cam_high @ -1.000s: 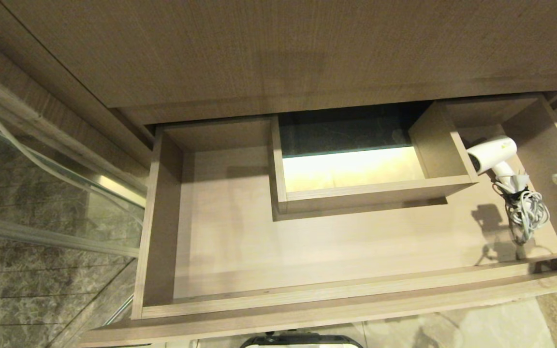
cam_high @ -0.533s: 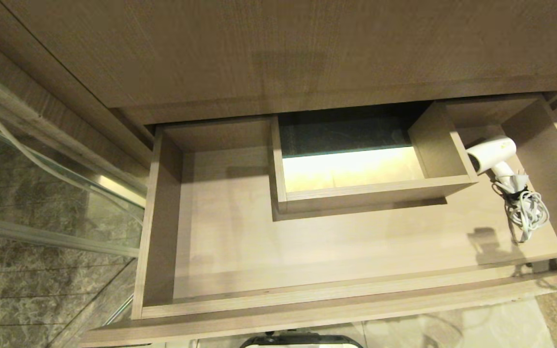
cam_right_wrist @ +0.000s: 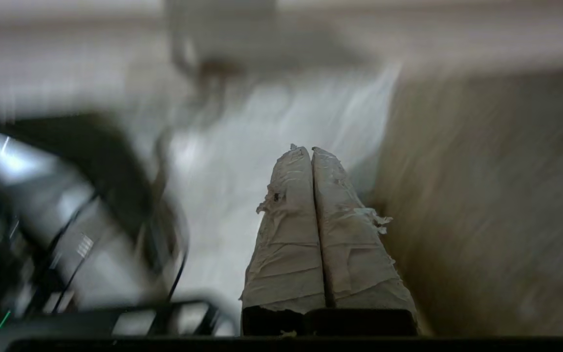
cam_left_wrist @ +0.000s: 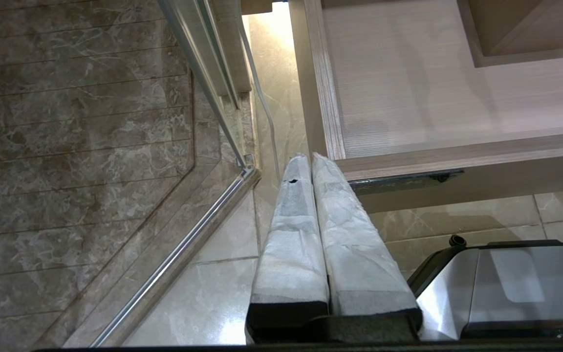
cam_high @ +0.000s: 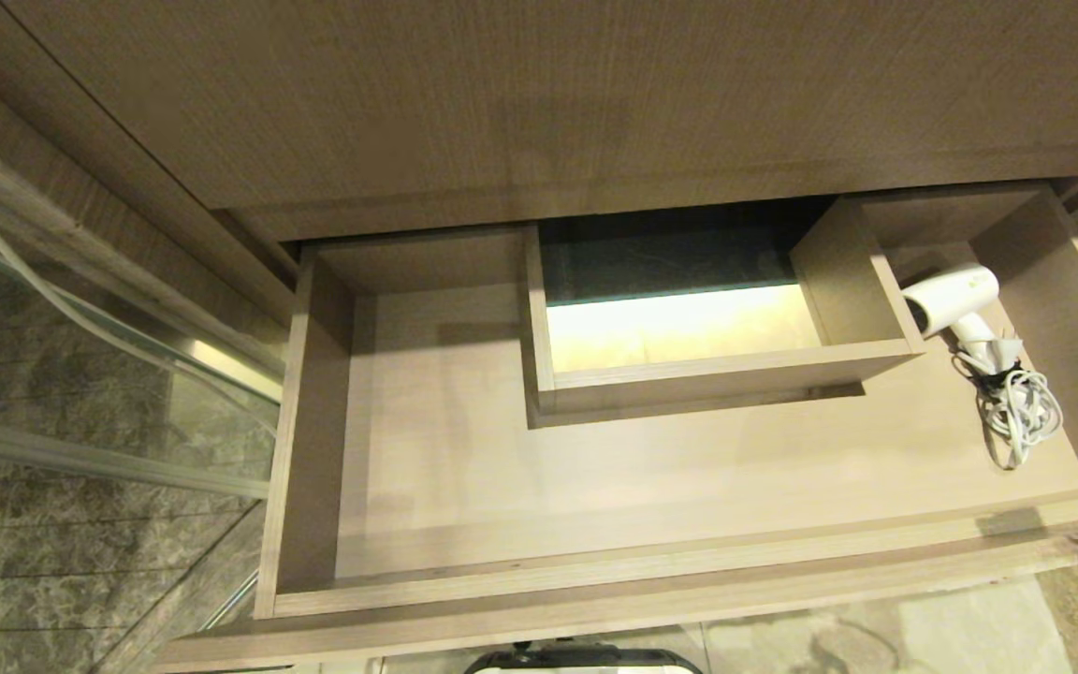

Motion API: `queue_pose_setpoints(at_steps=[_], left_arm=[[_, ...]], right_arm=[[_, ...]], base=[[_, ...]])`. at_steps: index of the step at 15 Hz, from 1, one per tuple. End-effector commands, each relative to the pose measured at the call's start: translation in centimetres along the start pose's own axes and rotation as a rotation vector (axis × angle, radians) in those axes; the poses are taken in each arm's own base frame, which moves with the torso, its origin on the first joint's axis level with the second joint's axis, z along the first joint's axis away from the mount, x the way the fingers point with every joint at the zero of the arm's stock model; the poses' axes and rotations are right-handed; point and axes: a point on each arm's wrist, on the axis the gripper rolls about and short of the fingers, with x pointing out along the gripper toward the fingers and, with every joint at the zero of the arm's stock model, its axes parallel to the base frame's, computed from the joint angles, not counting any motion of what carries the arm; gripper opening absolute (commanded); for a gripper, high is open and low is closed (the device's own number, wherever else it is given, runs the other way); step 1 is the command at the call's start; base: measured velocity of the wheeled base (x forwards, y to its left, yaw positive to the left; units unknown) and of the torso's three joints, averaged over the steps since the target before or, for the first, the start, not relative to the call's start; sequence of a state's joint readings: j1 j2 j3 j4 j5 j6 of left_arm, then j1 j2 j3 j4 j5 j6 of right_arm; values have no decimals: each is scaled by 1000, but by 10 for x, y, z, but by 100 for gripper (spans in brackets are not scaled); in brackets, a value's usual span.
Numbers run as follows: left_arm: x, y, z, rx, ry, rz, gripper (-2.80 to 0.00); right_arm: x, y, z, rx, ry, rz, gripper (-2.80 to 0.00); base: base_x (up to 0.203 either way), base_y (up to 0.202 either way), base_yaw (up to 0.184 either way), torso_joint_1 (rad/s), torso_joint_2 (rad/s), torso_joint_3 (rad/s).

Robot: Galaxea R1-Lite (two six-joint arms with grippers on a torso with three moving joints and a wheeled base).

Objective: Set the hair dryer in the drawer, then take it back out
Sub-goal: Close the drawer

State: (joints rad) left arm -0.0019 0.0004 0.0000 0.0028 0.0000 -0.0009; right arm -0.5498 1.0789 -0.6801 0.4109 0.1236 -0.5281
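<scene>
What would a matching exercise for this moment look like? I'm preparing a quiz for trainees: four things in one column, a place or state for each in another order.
Things:
1. hair dryer
2. cord
3. left gripper
4. boxed cut-out

Places or states:
A. shut, empty, outside the drawer's front corner
B. at the drawer's back centre, lit inside
C. lying in the drawer's right back part
D. bundled on the drawer floor, nearer the front than the dryer

Pairs: 1-C, 2-D, 3-A, 4-B
</scene>
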Motion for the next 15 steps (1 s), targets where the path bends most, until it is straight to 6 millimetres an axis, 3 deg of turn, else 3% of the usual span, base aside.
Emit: queue_pose_setpoints(at_steps=[1, 5, 15], left_arm=[[0, 0, 0, -1, 1, 0, -280], [0, 0, 0, -1, 1, 0, -280], [0, 0, 0, -1, 1, 0, -280]], right_arm=[[2, 11, -19, 9, 90, 47, -280], [16, 11, -23, 18, 148, 82, -280], [67, -9, 0, 20, 126, 75, -280]], base=[[0, 0, 0, 0, 0, 0], [0, 0, 0, 0, 0, 0], [0, 0, 0, 0, 0, 0]])
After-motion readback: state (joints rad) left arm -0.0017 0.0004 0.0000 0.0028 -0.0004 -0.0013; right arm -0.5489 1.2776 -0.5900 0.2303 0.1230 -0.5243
